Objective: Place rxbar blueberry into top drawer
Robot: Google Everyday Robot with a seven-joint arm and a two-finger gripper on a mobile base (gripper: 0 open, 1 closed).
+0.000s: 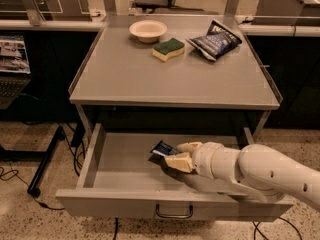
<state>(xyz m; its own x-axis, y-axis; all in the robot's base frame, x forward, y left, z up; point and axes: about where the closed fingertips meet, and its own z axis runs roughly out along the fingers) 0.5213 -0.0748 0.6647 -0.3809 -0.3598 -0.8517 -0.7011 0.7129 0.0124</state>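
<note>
The top drawer [120, 211] stands pulled open under the grey table, its curved handle [173, 213] at the front centre. My gripper [179, 154] reaches into the drawer from the right, low over its floor. It is shut on the rxbar blueberry [162, 148], a small flat navy bar with a pale patch that sticks out to the left of the cream fingers [180, 162]. The bar hangs just above the drawer floor, near the centre. My white arm [260, 171] crosses the drawer's right front corner.
On the table top [150, 79] stand a cream bowl [148, 30], a green-and-yellow sponge [168, 49] and a crinkled dark blue chip bag [215, 39]. A black stand leg [45, 161] and cables lie on the floor at left.
</note>
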